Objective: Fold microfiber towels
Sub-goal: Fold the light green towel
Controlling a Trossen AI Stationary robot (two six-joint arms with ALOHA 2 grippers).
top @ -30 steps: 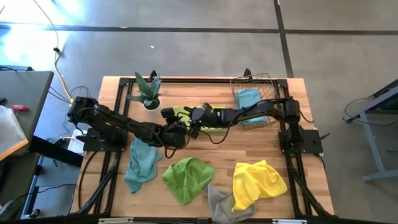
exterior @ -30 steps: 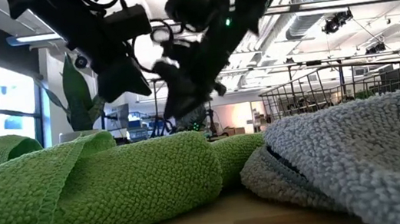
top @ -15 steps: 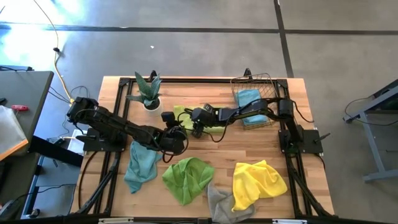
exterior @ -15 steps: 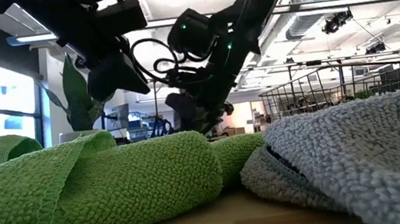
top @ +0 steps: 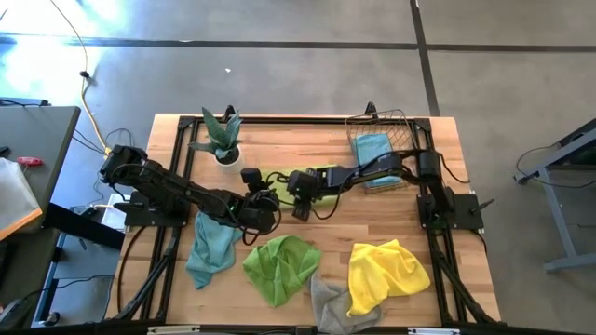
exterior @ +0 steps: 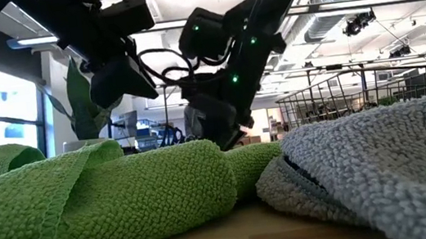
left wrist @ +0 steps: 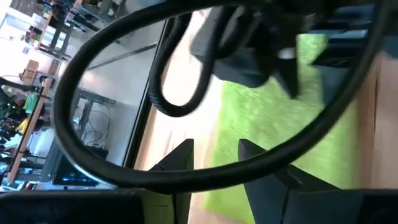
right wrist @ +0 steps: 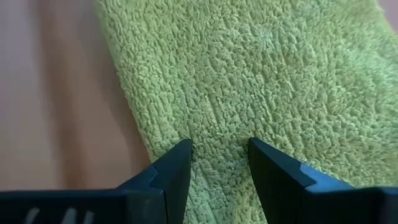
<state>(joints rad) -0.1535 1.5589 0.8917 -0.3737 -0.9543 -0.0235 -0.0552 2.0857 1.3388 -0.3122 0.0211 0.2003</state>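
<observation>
The lime green towel (top: 321, 177) being worked lies on the counter (top: 307, 130) to the right of the potted plant (top: 222, 138), mostly hidden under both arms in the high view; only strips of it show. In the right wrist view the right gripper (right wrist: 217, 158) has its fingers apart, tips on or just above this towel's pile near its edge; whether any cloth is pinched is not visible. The left gripper (left wrist: 214, 158) also has its fingers parted, over the same towel's edge, with a dark cable loop blocking much of that view.

Away from the plant, along the counter's near edge, lie a teal towel (top: 212, 244), a second lime green towel (top: 279, 267), the grey towel (top: 328, 302) partly under the yellow towel (top: 384, 272). Another teal towel (top: 372, 149) sits in the wire basket (top: 382, 119).

Compared with a second ago, the right gripper has dropped lower and covers more of the towel; the left gripper has barely shifted.
</observation>
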